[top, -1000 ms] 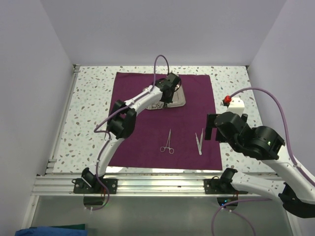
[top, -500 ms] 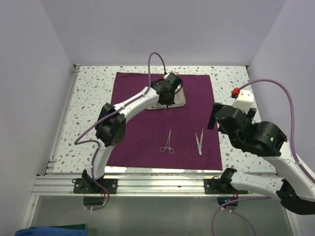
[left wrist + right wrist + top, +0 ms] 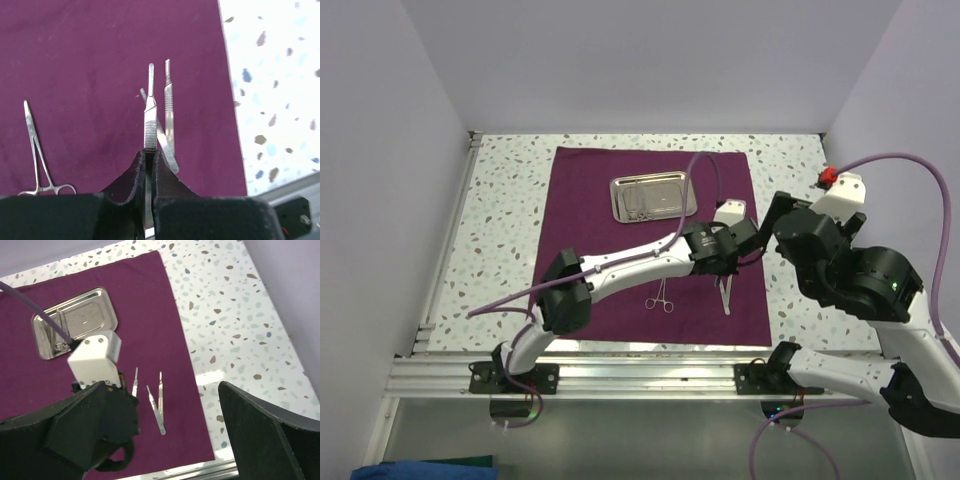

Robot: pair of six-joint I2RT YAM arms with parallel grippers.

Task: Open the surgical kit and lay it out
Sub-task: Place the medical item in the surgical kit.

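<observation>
The dark purple cloth [image 3: 590, 220] lies spread flat. The steel tray [image 3: 653, 197] sits on its far middle with thin instruments in it. My left gripper [image 3: 720, 268] is shut on a silver scalpel handle [image 3: 150, 115] and holds it above the cloth's right front part. Beside it lie another scalpel handle [image 3: 168, 105] and the tweezers [image 3: 162, 142], crossing. The ring-handled forceps [image 3: 661, 295] lie to the left and also show in the left wrist view [image 3: 37, 150]. My right gripper [image 3: 778, 222] is open and empty, raised over the cloth's right edge.
In the right wrist view the tray [image 3: 75, 322], the left wrist's white box [image 3: 95, 357] and the cloth [image 3: 145, 290] show between the open fingers [image 3: 270, 440]. Speckled table [image 3: 510, 200] surrounds the cloth. A metal rail [image 3: 640, 375] runs along the near edge.
My left gripper has moved from the tray to the cloth's right front part, with a scalpel handle in it. The right arm has lifted and drawn back to the right.
</observation>
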